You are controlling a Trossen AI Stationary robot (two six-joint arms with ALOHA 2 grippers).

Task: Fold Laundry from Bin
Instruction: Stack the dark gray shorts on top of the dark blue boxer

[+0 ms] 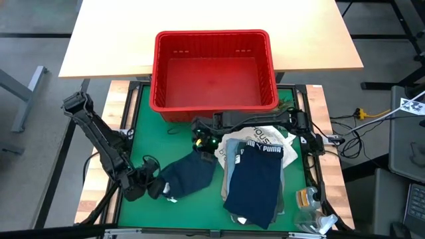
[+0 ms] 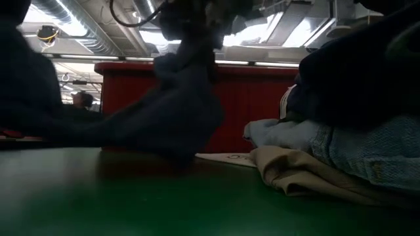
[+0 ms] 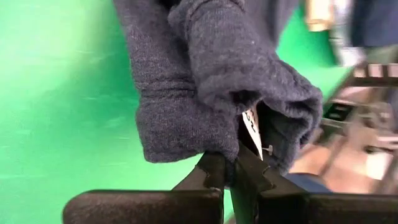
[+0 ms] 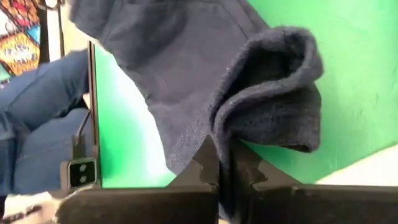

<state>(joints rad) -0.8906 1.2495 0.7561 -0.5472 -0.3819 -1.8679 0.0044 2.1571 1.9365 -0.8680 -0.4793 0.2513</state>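
Observation:
A dark navy knit garment [image 1: 189,176] stretches between my two grippers over the green mat. My left gripper [image 1: 158,188] is shut on its near-left end and my right gripper [image 1: 202,147] on its far end. Behind them stands the red bin [image 1: 212,66], with nothing showing inside. To the right, navy shorts with a white-lettered waistband [image 1: 255,179] lie on top of a stack of laundry. Under them are a light blue denim piece [image 2: 367,151] and a khaki one [image 2: 302,174]. A white printed tote bag [image 1: 269,136] lies at the stack's far end. My left gripper pinches a bunched, folded edge of the garment [image 3: 217,146] between its two fingers, beside a small white tag [image 3: 252,121]; several layers. The cloth hangs forward from the fingers. My right gripper pinches a folded-over hem [image 4: 227,134] between its fingers, slanting down. The cloth sags below it [image 2: 177,118].
The bin sits across the mat's far edge. The laundry stack fills the mat's right half. Small objects [image 1: 309,199] lie at the near right corner. Bare green mat [image 1: 143,126] shows at the left and between the bin and the garment.

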